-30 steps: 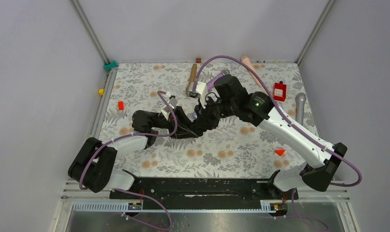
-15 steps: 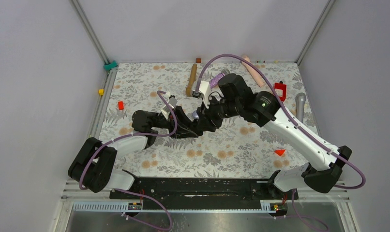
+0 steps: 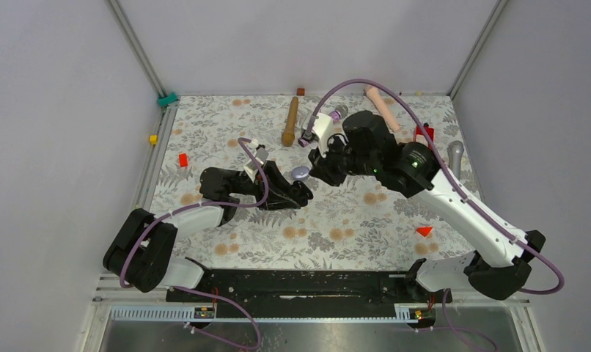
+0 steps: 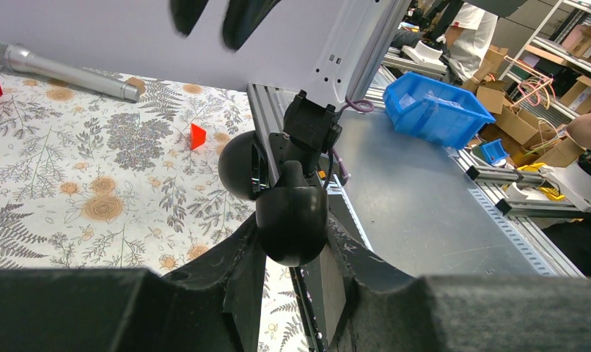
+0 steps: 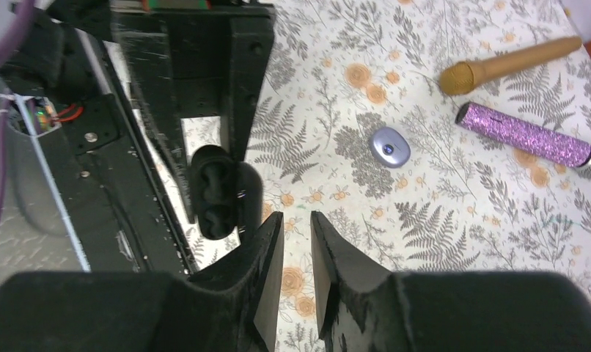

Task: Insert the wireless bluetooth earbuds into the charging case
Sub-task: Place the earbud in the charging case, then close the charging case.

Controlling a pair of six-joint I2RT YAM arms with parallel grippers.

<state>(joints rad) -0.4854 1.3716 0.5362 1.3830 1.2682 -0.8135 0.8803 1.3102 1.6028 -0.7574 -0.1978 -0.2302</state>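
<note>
- A small red block lies well to the left of the charging case, flat on the flowered cloth.
- My left pincer is clenched on the charging case, one finger against each side of it. The case is black, and its open face is turned toward my right wrist camera.
- In that open face I see two rounded dark lobes, one above the other. I cannot tell whether they are earbuds or bare wells (black on black gives me little to go on).
- A pale lilac oval pod lies on the cloth just beyond the case, near it but not touching. Whether it is a bud or a second case I cannot tell.
- A tan microphone lies farther beyond the case, toward the back edge.
- My right pincer hangs just to the right of the case and apart from it. Its fingers are parted by a narrow slit, with nothing between them.
- A glittery purple microphone lies beyond the case and to its right. A pink one lies farther right, at the back edge.
- A red cone sits well to the right of the case, on the nearer side.
- A grey microphone lies farthest right of the case.
</note>
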